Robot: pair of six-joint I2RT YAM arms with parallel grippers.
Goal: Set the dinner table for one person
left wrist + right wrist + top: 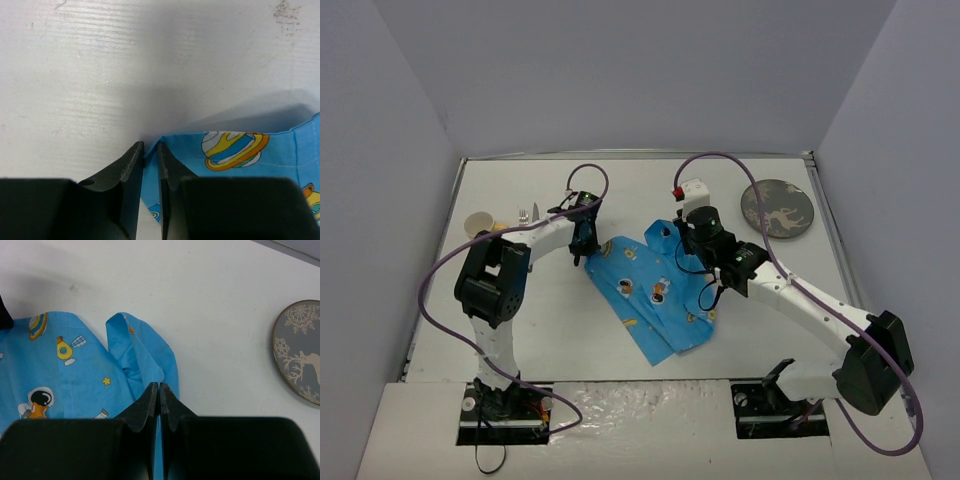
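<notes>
The white dinner table point(620, 180) with its thin metal rim fills the floor between plain grey walls, running from the arm bases to the back wall, and everything else lies on it. A blue cloth point(655, 295) printed with astronauts and planets lies rumpled near the middle, slanting from upper left to lower right, with its far right corner folded over. The left gripper point(582, 245) sits at the cloth's upper left corner; in its wrist view its fingers point(134, 155) are drawn narrow, with the edge of the cloth point(235, 150) pinched between them. The right gripper point(692, 235) is at the far right corner, its fingers point(150, 395) pressed together on a raised fold of the cloth point(65, 370). A dark round plate point(777, 208) with a deer and snowflakes lies apart near the far right corner of the table. A beige cup point(478, 223) and a small metal fork point(535, 212) lie near the left edge
</notes>
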